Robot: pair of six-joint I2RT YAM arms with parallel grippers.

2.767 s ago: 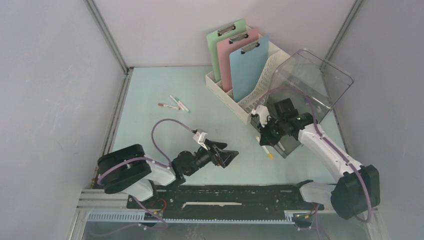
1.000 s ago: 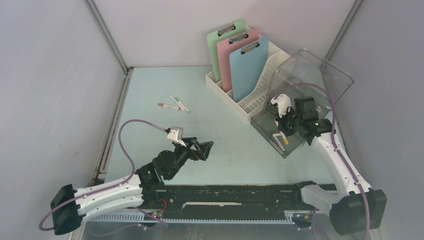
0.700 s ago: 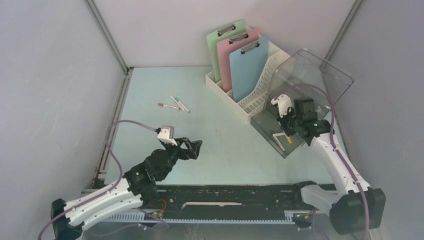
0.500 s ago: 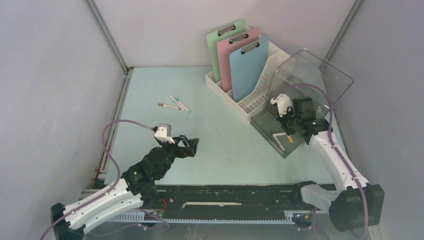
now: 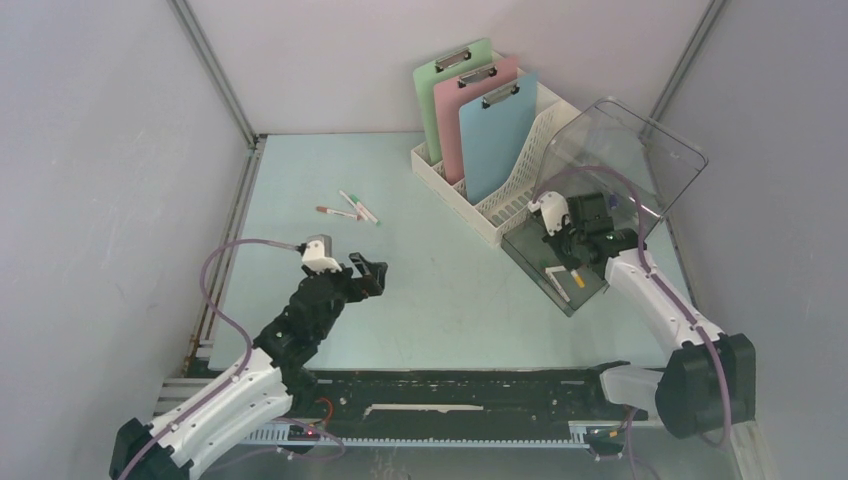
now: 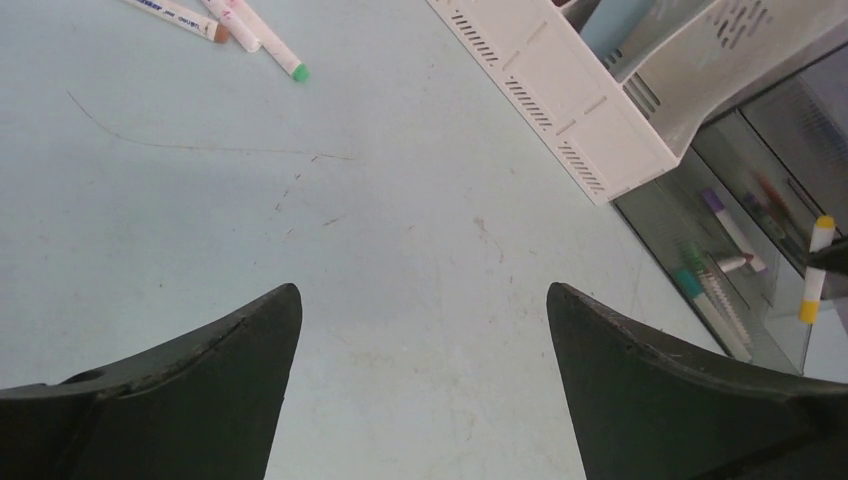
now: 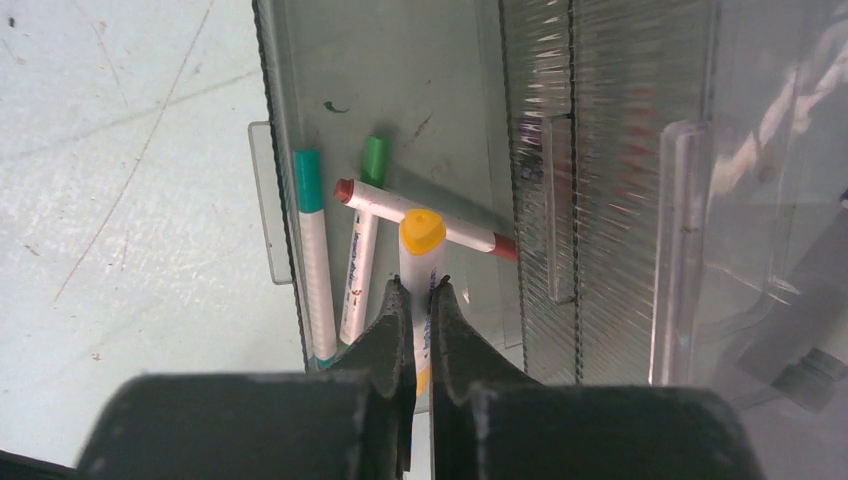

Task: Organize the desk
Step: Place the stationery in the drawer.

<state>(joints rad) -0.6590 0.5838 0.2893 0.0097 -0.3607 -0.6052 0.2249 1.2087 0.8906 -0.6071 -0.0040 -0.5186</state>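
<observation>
The pale mint-blue desk (image 5: pixel 450 300) carries three loose markers (image 5: pixel 345 208) at its middle left; the left wrist view has them at the top edge (image 6: pixel 250 30). My left gripper (image 5: pixel 370 272) hovers open over bare desk, below and right of them, with nothing between its fingers (image 6: pixel 422 292). My right gripper (image 7: pixel 418 288) is shut on a yellow-capped white marker (image 7: pixel 420 250), above the floor of the clear box (image 5: pixel 590 190). Under it lie a teal marker (image 7: pixel 312 250), a green-capped marker (image 7: pixel 372 160) and a red marker (image 7: pixel 470 235).
A white file rack (image 5: pixel 480 190) at the back right holds green, pink and blue clipboards (image 5: pixel 495 140) upright. The clear box stands right beside it, its lid (image 5: pixel 640 150) tilted open. Grey walls close in the desk on three sides.
My left arm has swung left and farther out, toward the loose markers, staying open. My right gripper, still holding the yellow-capped marker, has shifted a little back and right over the box.
</observation>
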